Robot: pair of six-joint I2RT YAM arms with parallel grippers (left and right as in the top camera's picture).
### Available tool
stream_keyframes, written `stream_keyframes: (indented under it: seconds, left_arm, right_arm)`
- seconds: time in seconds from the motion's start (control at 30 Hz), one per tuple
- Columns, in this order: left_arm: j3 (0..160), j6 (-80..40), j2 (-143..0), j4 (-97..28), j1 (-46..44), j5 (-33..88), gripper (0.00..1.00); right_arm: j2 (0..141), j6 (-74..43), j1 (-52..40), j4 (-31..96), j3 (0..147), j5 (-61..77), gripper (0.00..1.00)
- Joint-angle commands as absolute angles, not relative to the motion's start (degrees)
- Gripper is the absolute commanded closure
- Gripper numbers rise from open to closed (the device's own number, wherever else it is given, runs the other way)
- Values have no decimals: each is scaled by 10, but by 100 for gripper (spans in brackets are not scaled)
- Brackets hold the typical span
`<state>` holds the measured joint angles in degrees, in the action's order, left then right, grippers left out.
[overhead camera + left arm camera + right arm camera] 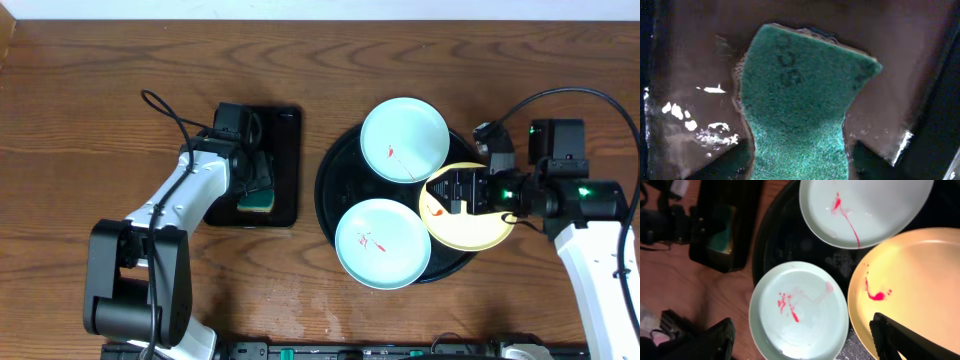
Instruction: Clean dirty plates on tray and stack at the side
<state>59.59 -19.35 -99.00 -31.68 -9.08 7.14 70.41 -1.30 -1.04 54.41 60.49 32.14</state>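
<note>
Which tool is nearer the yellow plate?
Right. The right tool is over the yellow plate; the left tool is far off, at the sponge in the rectangular tray.

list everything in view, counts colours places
round tray: 1, glossy black, right of centre
mint plates: 2, pale mint-blue with red smears, on the round tray
yellow plate: 1, pale yellow, red smear, tray's right edge
rectangular tray: 1, black, left of the round tray
sponge: 1, green, on the rectangular tray
table: 1, brown wood, under everything
left arm: 1, white and black, jaws over the sponge
right arm: 1, white and black, jaws open over the yellow plate
</note>
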Motion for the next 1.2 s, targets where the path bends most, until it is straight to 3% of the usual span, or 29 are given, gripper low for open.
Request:
stream_keyframes:
  seconds: [0.0,0.27,0.4,0.57,0.77,0.87,1.17]
  left_arm:
    - [590,-187,-994,-318,-90,66,53]
    - [571,-187,-1045,-277,-90,66,55]
    - [571,-186,-1051,-279,-90,66,92]
    - [586,-185,-1028,-316,-90,66,93]
    - [620,-177,-970,-405,-90,66,93]
    - [623,-176,-917,-441,-90,66,92]
    - [623,-176,-784,-494,-90,72,93]
  right_arm:
    - [707,-17,-16,545,589,313,16]
    - [707,-17,-17,545,583,313,15]
    - [708,-17,-28,546,583,311,19]
    - [715,-44,-60,548,583,253,27]
    - [748,-118,-101,546,552,159,52]
    - [782,-142,-121,539,517,152,59]
    - [879,-168,-141,506,468,150,61]
